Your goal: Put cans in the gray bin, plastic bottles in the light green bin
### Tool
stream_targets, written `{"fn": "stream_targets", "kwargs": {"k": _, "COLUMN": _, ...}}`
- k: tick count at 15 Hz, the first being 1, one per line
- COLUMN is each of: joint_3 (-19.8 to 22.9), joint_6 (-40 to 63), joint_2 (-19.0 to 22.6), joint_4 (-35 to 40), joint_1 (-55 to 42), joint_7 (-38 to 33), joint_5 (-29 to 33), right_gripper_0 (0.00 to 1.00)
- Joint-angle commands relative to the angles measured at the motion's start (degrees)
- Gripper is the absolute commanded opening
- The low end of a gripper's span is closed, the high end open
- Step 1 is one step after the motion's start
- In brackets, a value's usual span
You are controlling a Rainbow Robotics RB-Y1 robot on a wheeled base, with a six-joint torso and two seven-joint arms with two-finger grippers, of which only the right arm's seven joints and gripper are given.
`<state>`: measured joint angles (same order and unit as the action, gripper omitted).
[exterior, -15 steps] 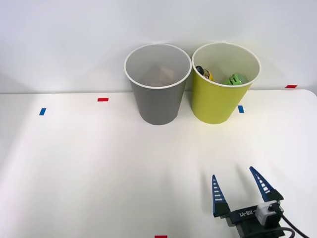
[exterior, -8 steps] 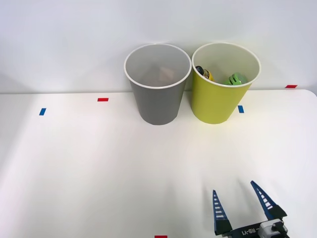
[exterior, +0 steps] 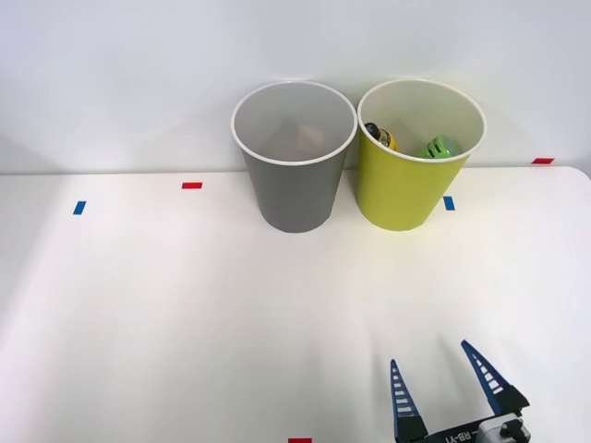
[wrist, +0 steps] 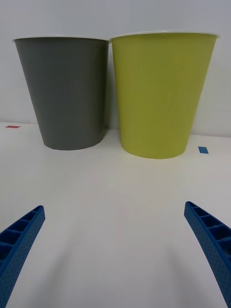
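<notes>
Bins are sitting side by side at the tabletop's far edge: gray bin (exterior: 294, 157) showing something pale inside, probably the can; light green bin (exterior: 420, 155) holding both plastic bottles (exterior: 441, 146). Right gripper (exterior: 443, 388) is hovering near the front edge, jaws spread, empty. Sorting looks finished; next move is likely just parking the arm.

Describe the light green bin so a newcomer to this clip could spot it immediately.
At the white table's far edge, against the wall, two round tapered bins stand side by side. The light green bin is the one on the robot's right. Unlike the gray bin, it is yellow-green and holds a green bottle and a yellow one.
</notes>
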<state>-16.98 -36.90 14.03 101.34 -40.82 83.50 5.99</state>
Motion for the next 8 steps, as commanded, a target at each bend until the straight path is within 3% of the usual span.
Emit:
{"fn": "stream_targets", "kwargs": {"k": 1, "joint_3": 0.11, "joint_6": 0.07, "joint_2": 0.12, "joint_4": 0.00, "joint_1": -0.13, "joint_7": 0.43, "joint_5": 0.25, "right_gripper_0": 1.00}}
{"fn": "stream_targets", "kwargs": {"k": 8, "joint_3": 0.11, "joint_6": 0.07, "joint_2": 0.12, "joint_4": 0.00, "joint_1": -0.13, "joint_7": 0.43, "joint_5": 0.25, "right_gripper_0": 1.00}}
